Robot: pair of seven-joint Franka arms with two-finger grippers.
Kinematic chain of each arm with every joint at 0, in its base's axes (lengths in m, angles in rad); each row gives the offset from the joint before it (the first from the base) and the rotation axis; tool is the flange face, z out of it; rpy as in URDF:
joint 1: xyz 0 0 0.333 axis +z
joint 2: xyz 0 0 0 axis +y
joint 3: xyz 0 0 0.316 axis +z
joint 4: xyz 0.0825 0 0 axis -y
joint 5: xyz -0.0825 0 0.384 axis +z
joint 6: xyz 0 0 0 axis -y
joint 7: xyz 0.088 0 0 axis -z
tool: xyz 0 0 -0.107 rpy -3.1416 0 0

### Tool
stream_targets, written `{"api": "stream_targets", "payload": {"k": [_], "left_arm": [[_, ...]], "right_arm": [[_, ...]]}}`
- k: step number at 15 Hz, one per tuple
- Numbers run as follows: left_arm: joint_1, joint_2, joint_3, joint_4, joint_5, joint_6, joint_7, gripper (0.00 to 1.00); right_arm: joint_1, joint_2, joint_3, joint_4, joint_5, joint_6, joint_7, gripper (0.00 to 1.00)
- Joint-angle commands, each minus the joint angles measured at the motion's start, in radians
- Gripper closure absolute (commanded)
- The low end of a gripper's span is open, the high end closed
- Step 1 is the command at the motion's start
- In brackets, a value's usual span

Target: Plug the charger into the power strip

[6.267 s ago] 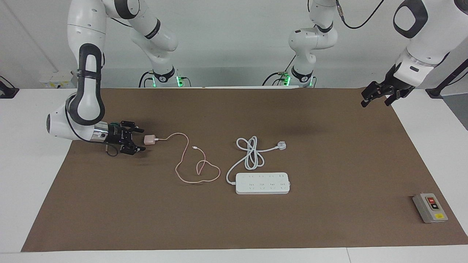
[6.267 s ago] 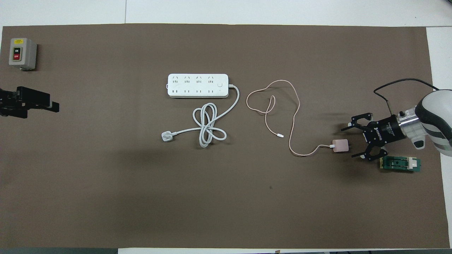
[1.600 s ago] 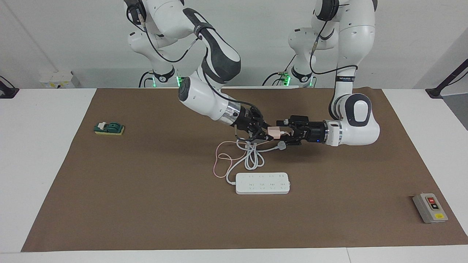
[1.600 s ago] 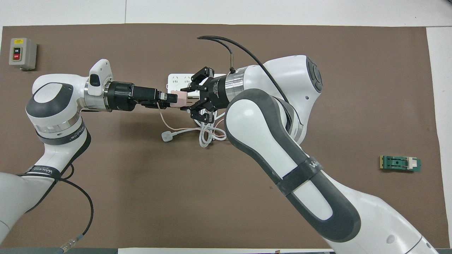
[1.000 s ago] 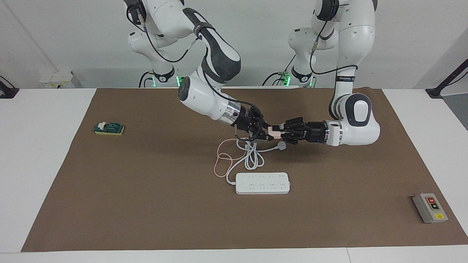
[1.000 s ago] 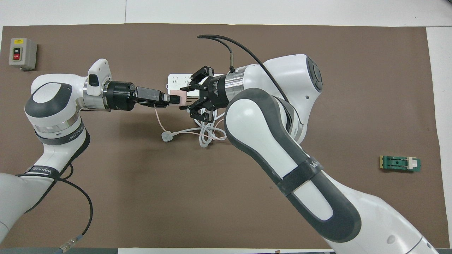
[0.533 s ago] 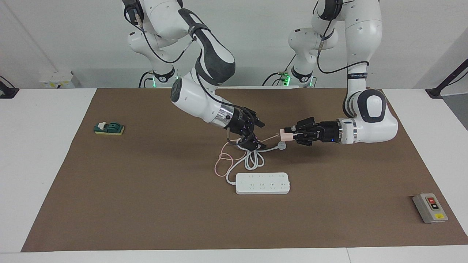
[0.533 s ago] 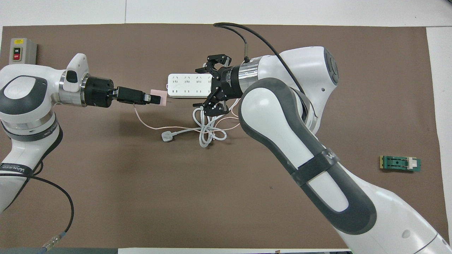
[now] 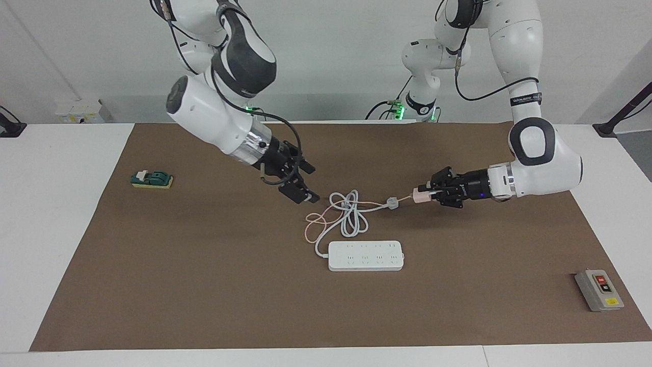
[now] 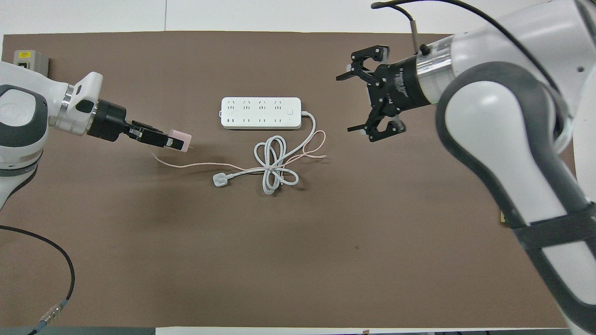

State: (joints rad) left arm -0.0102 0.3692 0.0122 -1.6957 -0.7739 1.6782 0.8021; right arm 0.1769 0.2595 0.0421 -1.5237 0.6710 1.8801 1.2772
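Note:
My left gripper is shut on the charger, a small pale-pink cube, and holds it low over the brown mat beside the white three-pin plug. The overhead view shows the same gripper and charger. The thin pink cable trails from the charger across the coiled white cord. The power strip lies flat, sockets up, farther from the robots than the coil; it also shows in the overhead view. My right gripper is open and empty, raised over the mat toward the right arm's end.
A grey box with red and black buttons sits at the left arm's end of the mat, far from the robots. A small green block lies near the mat's edge at the right arm's end.
My left gripper took the charger from the right gripper and carried it toward the left arm's end, dragging the cable over the cord. The right gripper opened and drew back toward its own end.

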Motion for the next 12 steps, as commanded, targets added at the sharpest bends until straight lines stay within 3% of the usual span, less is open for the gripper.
{"api": "stream_targets", "payload": {"k": [1, 3, 7, 9, 12], "left_arm": [[-0.045, 0.079, 0.002, 0.157, 0.16, 0.02, 0.011, 0.92], [-0.092, 0.083, 0.003, 0.186, 0.226, 0.05, 0.014, 0.95], [-0.192, 0.083, 0.002, 0.185, 0.35, 0.25, 0.074, 0.94], [-0.229, 0.085, 0.003, 0.183, 0.372, 0.317, 0.158, 0.99], [-0.28, 0.086, 0.003, 0.166, 0.502, 0.399, 0.277, 1.0]], "right_arm": [[-0.083, -0.06, 0.01, -0.016, -0.137, -0.139, -0.293, 0.0], [-0.103, -0.097, 0.01, -0.02, -0.271, -0.202, -0.558, 0.0], [-0.106, -0.175, 0.01, -0.035, -0.491, -0.294, -0.947, 0.0], [-0.12, -0.2, 0.01, -0.035, -0.559, -0.328, -1.073, 0.0], [-0.14, -0.232, 0.01, -0.033, -0.603, -0.377, -1.18, 0.0]]}}
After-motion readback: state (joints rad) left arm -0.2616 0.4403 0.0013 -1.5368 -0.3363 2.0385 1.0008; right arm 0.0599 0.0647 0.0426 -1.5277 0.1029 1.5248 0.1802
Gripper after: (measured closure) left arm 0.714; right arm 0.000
